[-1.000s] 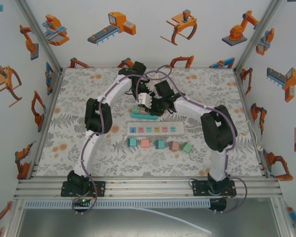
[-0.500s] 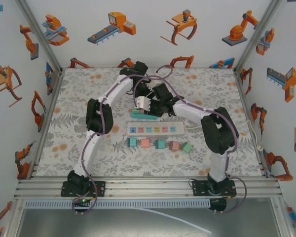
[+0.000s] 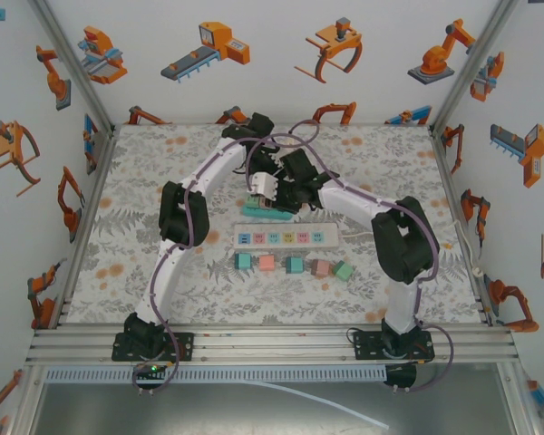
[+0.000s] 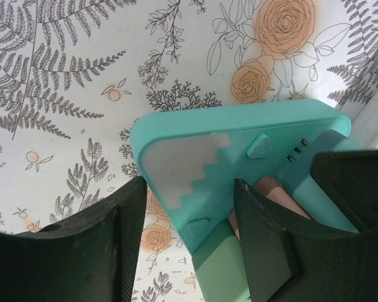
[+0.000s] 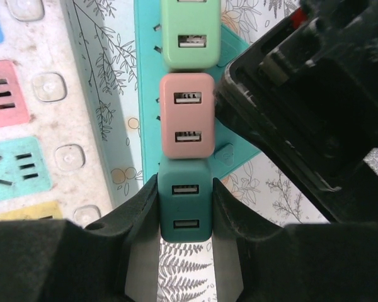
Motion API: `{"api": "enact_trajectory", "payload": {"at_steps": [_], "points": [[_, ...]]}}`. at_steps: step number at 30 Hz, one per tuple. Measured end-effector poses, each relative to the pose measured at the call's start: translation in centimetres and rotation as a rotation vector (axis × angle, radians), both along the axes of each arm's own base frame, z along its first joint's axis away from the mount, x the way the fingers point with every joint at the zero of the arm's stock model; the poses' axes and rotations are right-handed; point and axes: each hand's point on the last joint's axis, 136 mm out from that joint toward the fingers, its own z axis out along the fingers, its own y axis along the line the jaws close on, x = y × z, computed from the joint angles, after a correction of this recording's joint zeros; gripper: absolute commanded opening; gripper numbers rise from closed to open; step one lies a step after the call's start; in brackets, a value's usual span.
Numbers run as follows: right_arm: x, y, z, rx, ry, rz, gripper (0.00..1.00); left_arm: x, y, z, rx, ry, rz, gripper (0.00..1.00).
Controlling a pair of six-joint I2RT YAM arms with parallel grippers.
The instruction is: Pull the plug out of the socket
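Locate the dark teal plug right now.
Right wrist view, bottom centre: the dark teal plug sits gripped by the right gripper, directly beside the pink plug.

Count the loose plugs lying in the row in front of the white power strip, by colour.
Teal plugs: 2
Pink plugs: 2
Green plug: 1
Total: 5
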Motion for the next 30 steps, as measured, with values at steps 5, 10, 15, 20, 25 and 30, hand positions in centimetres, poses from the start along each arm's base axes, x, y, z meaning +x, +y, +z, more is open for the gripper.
{"api": "enact_trajectory", "payload": {"at_steps": [5, 10, 15, 20, 25, 30], "points": [[0.1, 0.2, 2.3, 0.024, -0.026, -0.004, 0.13, 0.2, 0.2, 0.0, 0.000, 0.000, 0.011, 0.54], [0.2, 0.2, 3.0, 0.016, -0.040, -0.005, 0.13, 0.2, 0.2, 0.0, -0.002, 0.005, 0.023, 0.54], [-0.5, 0.6, 6.1, 0.103, -0.055, -0.054, 0.13, 0.5, 0.4, 0.1, -0.010, 0.021, 0.069, 0.54], [-1.5, -0.9, 12.2, 0.271, -0.064, -0.229, 0.12, 2.6, 0.3, 0.7, -0.050, -0.018, 0.176, 0.54], [-3.2, -3.7, 16.4, 0.443, -0.017, -0.435, 0.08, 4.7, 1.0, 1.3, -0.076, -0.051, 0.283, 0.58], [-5.6, -6.5, 17.5, 0.578, 0.086, -0.603, 0.05, 6.1, 2.1, 1.7, -0.099, -0.055, 0.366, 0.60]]}}
